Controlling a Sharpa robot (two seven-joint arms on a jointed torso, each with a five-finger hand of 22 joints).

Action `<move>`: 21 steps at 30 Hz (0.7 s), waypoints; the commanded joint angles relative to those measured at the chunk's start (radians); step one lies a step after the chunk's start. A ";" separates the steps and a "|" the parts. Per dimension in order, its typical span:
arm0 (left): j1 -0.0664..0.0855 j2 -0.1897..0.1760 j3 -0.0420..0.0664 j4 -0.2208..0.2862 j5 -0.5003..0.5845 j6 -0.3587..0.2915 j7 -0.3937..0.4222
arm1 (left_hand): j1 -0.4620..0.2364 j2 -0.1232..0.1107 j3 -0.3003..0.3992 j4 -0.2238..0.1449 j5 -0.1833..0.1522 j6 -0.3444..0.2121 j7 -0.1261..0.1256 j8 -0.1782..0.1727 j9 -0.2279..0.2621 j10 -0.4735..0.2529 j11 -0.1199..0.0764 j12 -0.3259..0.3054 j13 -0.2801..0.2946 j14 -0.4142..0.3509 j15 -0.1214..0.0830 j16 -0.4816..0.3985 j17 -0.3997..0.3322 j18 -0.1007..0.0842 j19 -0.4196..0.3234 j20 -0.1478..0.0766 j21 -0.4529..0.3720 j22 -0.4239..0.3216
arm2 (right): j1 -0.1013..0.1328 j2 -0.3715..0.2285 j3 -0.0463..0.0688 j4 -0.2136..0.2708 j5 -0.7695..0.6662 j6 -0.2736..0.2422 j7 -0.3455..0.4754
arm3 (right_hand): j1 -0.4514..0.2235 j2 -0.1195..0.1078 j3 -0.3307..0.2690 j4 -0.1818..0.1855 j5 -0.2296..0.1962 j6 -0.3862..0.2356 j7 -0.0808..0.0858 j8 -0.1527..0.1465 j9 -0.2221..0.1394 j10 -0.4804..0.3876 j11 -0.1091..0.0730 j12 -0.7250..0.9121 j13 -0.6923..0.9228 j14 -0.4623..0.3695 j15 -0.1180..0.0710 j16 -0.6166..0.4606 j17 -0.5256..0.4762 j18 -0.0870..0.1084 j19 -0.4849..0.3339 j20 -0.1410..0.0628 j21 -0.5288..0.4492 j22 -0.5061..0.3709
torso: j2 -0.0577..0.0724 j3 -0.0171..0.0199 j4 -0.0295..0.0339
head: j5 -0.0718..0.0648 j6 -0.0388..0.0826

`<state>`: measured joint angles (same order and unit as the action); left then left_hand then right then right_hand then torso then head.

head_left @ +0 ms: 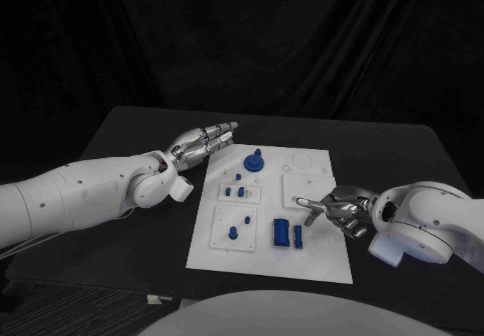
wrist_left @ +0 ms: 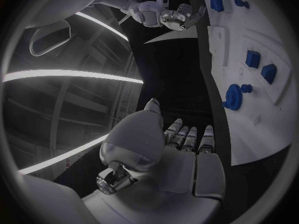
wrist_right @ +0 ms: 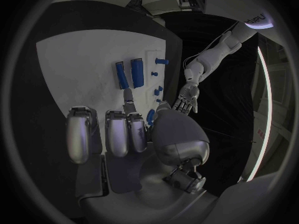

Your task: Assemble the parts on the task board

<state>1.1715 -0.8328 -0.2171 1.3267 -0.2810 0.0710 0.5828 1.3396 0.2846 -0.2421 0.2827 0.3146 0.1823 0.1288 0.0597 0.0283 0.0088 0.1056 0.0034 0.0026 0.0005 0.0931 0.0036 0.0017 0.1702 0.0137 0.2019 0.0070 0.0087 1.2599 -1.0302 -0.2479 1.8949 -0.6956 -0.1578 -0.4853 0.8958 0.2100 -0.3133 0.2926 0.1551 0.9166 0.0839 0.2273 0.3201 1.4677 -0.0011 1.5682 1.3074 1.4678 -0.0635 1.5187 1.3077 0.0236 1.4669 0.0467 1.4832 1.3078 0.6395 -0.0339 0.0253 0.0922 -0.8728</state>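
Head view: the task board (head_left: 264, 262) lies in the middle of the black table (head_left: 121, 133). On it, a blue gear (head_left: 253, 162) stands at the far end. Small blue pegs (head_left: 235, 191) sit on the middle-left plate, and two more pegs on the near-left plate. Two blue blocks (head_left: 289, 233) lie side by side near the board's near centre. The left hand (head_left: 205, 142) hovers just beyond the board's far-left corner, fingers extended, close together and holding nothing. The right hand (head_left: 339, 207) is at the board's right edge, over the blank square plate (head_left: 303, 187). Its fingers are part curled, one reaching toward the board, and nothing is visible in them.

Left wrist view: the left hand (wrist_left: 181, 149) lies flat, fingers straight and side by side, beside the board's edge. The gear (wrist_left: 233, 95) is near the fingertips but not touching them.

Right wrist view: the right hand (wrist_right: 124, 134) hangs above the board, fingers bent downward with small gaps between them, empty. The blocks (wrist_right: 129, 73) lie just ahead of the fingertips.

Judgement: the step in hand appears to be the right hand pointing over the blank square plate. To pick up a block well, the hand should descend squarely over a single block and close on its long sides. It should avoid nudging the neighbouring block, which lies very close. The left hand is best kept off the board.
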 commanded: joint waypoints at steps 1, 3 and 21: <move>-0.001 0.001 0.001 0.003 0.000 0.007 0.018 | 0.011 0.001 0.005 0.001 0.003 -0.001 0.004 0.005 0.001 0.003 0.006 0.001 0.002 0.000 0.008 -0.004 -0.002 0.008 0.001 0.007 0.006 0.001 | -0.002 -0.009 0.000 0.015 -0.117 -0.047 0.097 | -0.012 0.004 -0.013 -0.001 -0.020 0.007 -0.001 -0.006 -0.006 0.103 -0.010 0.003 0.263 0.067 -0.008 0.006 0.045 -0.002 0.063 -0.005 0.004 0.235 | 0.001 -0.0018 0.0009 | -0.003 0.000; -0.001 0.001 0.001 0.003 0.000 0.007 0.019 | 0.011 0.001 0.005 0.001 0.004 0.001 0.005 0.006 0.002 0.003 0.006 0.001 0.002 0.000 0.008 -0.004 -0.002 0.008 0.000 0.008 0.006 0.001 | -0.002 -0.011 0.000 0.019 -0.155 -0.017 0.108 | -0.024 0.020 -0.031 -0.001 -0.054 -0.003 -0.002 -0.027 -0.021 0.103 -0.013 0.003 0.263 0.067 -0.012 0.006 0.045 -0.002 0.062 -0.009 0.003 0.235 | 0.002 -0.0013 0.0001 | -0.002 0.000; -0.002 -0.002 0.001 0.007 0.000 0.006 0.017 | 0.012 0.001 0.005 0.001 0.005 0.002 0.005 0.006 0.002 0.003 0.006 0.001 0.002 0.000 0.008 -0.004 -0.002 0.008 0.001 0.008 0.006 0.001 | -0.027 -0.003 0.000 0.007 -0.327 0.095 0.093 | -0.041 0.039 -0.079 -0.002 -0.098 -0.037 -0.016 -0.082 -0.068 0.103 -0.025 0.003 0.263 0.067 -0.021 0.006 0.046 -0.002 0.062 -0.017 0.004 0.235 | 0.002 -0.0017 0.0000 | 0.001 0.000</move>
<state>1.1711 -0.8359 -0.2171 1.3306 -0.2810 0.0708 0.5841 1.3396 0.2846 -0.2422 0.2827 0.3146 0.1823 0.1288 0.0597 0.0291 0.0088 0.1056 0.0034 0.0035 0.0004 0.0931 0.0036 0.0009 0.1701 0.0136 0.2019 0.0070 0.0086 1.2362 -1.0334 -0.2479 1.9029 -0.9762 -0.1013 -0.3912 0.8607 0.2451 -0.3862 0.2923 0.0611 0.8840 0.0661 0.1506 0.2531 1.4668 -0.0198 1.5682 1.3073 1.4677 -0.0778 1.5187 1.3076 0.0236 1.4669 0.0393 1.4832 1.3079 0.6416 -0.0345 0.0261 0.0926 -0.8728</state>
